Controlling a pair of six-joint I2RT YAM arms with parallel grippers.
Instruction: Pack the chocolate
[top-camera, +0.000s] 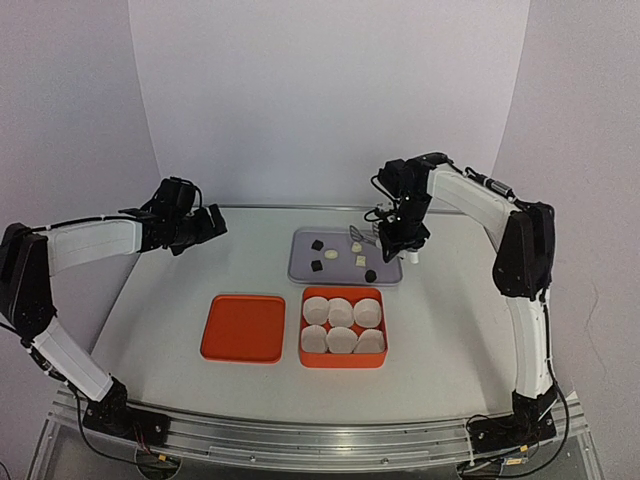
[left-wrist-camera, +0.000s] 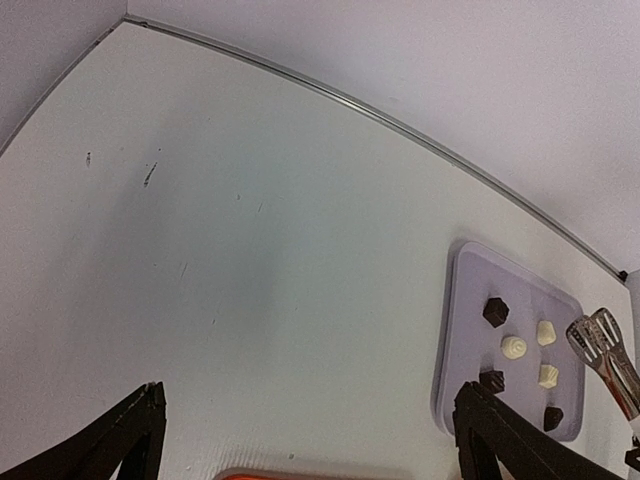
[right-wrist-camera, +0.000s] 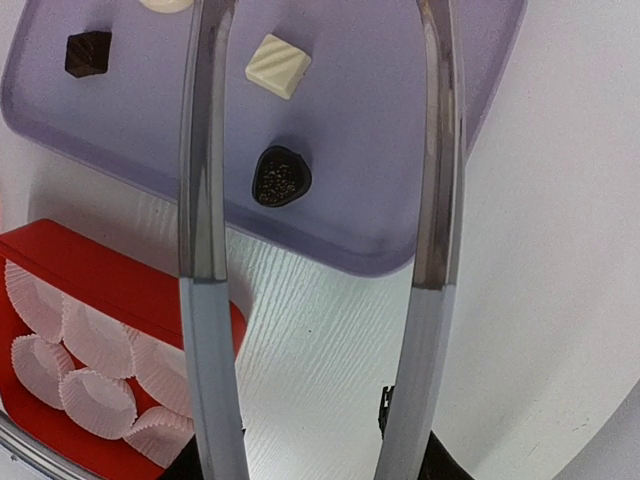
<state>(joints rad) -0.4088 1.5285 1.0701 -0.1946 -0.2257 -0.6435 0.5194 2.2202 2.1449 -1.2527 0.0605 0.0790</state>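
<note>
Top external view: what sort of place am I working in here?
Likely a staged robotics test bench, not a kitchen: plain white backdrop, arms bolted to a metal rail, chocolates laid on a lavender tray.

The top camera looks down from above and behind both arms, taking in the whole bench (top-camera: 450, 330). The left wrist camera looks far ahead of the left pincer (left-wrist-camera: 308, 392) to the lilac tray (left-wrist-camera: 470, 300). The right wrist camera hangs close over that tray, looking between the tongs (right-wrist-camera: 203, 200) beyond the right pincer (top-camera: 398, 240).
</note>
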